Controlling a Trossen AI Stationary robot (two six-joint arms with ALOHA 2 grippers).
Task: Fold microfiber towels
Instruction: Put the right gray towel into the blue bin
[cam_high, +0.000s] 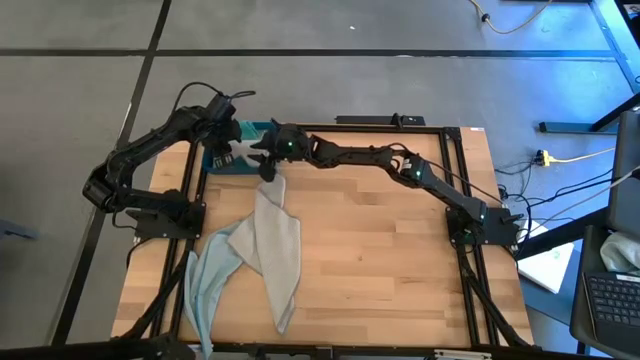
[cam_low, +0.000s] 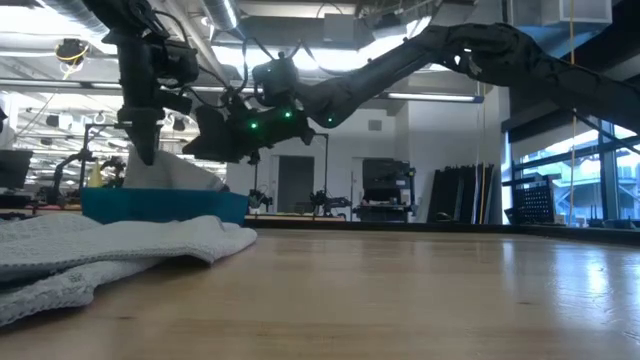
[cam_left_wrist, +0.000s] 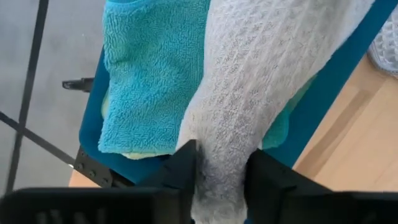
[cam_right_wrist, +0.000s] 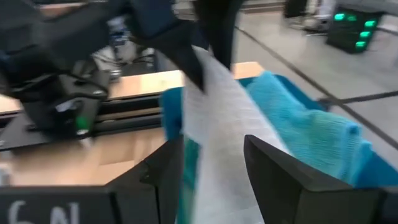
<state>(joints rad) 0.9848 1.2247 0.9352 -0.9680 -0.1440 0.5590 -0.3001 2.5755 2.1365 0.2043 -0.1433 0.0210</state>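
Left arm (cam_high: 150, 165) bent, right arm (cam_high: 400, 165) stretched across, both grippers' fingers (cam_left_wrist: 186, 171) parted, meeting at far edge.

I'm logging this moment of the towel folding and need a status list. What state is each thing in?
Grey towel: draped over the tray, between both end effectors' fingers.
Teal towel: folded, lying in the tray.
Tray: on the table's far edge, holding towels.
Towels on the table: unfolded, crumpled, overlapping.
Left end effector: fingers astride the grey towel.
Right end effector: over the tray, grey towel between its fingers.
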